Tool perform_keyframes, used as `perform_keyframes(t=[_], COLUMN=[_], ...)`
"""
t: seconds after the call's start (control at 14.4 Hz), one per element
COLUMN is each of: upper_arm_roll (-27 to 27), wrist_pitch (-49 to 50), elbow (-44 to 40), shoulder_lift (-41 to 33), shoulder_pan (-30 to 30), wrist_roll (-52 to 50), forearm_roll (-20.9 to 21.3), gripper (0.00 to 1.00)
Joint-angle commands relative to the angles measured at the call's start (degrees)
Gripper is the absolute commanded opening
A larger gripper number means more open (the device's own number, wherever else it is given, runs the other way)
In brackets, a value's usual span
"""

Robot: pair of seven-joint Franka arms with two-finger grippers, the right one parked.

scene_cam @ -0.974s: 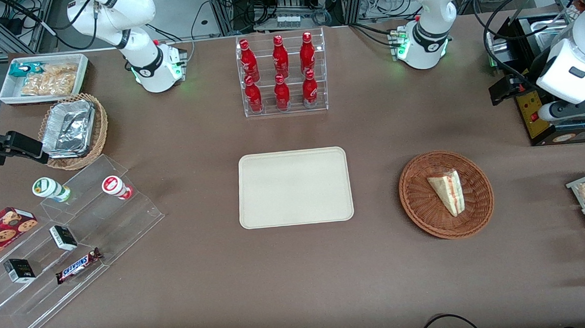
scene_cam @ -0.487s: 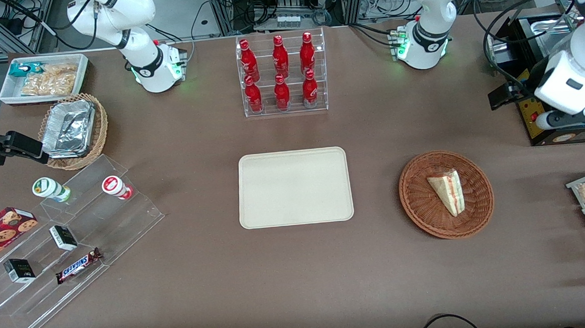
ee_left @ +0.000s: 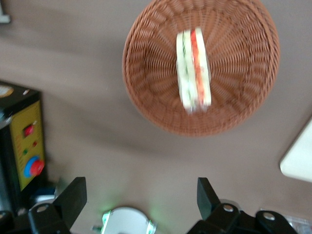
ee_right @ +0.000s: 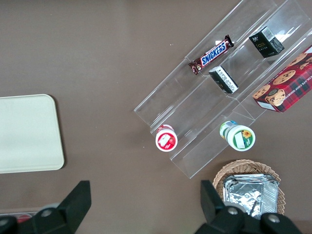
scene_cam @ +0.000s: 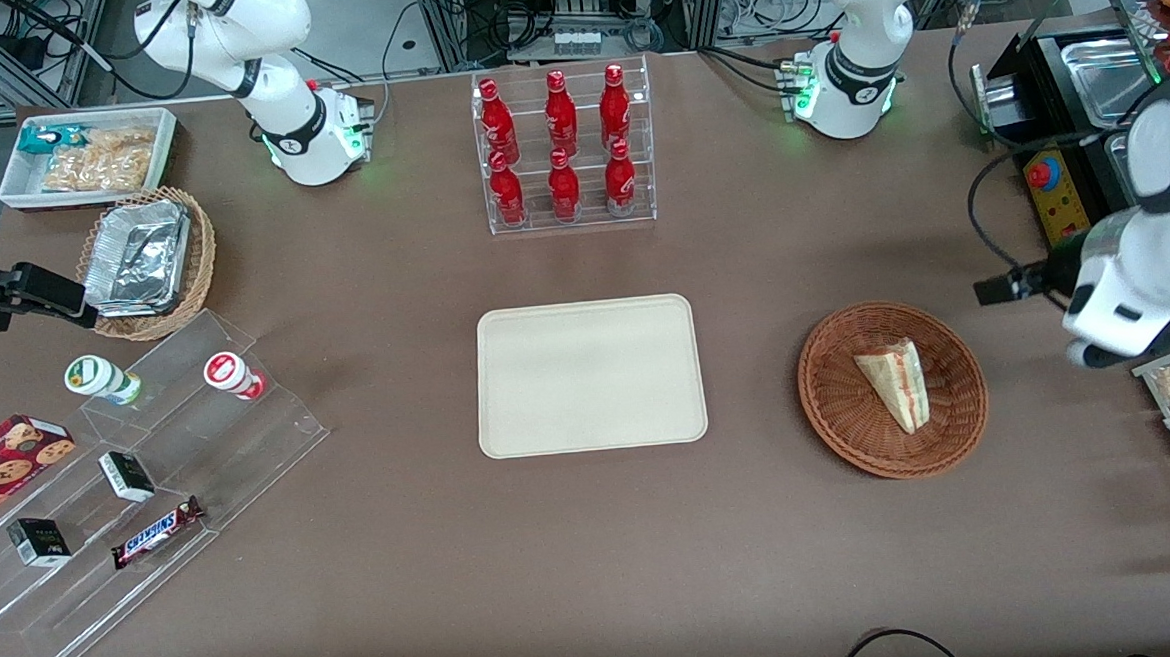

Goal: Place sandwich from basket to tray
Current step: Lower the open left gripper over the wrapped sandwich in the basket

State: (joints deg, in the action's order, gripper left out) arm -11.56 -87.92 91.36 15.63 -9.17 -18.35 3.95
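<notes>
You are on the approach: nothing is picked up yet. The sandwich (scene_cam: pixel 896 384) lies on its side in the basket (scene_cam: pixel 839 395), and the tray (scene_cam: pixel 588 375) sits bare on the surface (scene_cam: pixel 597 558), well apart from the basket toward the parked arm's end. Your gripper (ee_left: pixel 141 195) hangs in the air, off the basket's rim toward the working arm's end, with the fingers (ee_left: pixel 207 192) spread wide and holding nothing. In the wrist view the sandwich (ee_left: pixel 193 69) is not yet between them. Next, I judge, you need to bring the gripper over the wedge, line the fingers across its narrow layered faces, then come down and close gently, since soft bread will likely squash.
</notes>
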Motion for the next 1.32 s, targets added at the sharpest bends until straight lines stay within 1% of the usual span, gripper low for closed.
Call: perform_keyframes(t=[0.0,0.14,0.28,0.42,0.56,0.7,0.97,1.25], upper_arm_roll=[-0.30,-0.30,-0.39,-0.48,-0.56,-0.56,-0.56,-0.56], wrist_pitch=[-10.56,-17.25,-23.32,-30.43,-33.27,-35.20,-36.62,-40.21], elbow=[9.24,14.17,18.57,23.40,24.13,24.30,24.65,24.74], shoulder_lift=[-1.57,-1.57,-1.39,-1.22,0.36,1.41,3.08,5.72], shoulder_pan=[0.30,0.74,0.91,1.35,2.49,3.81,3.99,3.99], wrist_roll=[-6.48,-11.42,-13.71,-19.49,-24.25,-26.64,-27.26,-27.17], forearm_roll=[1.14,1.32,1.32,1.32,1.23,1.32,1.50,1.58], gripper=[1.00,1.00,1.00,1.00,1.00,1.00,1.00,1.00])
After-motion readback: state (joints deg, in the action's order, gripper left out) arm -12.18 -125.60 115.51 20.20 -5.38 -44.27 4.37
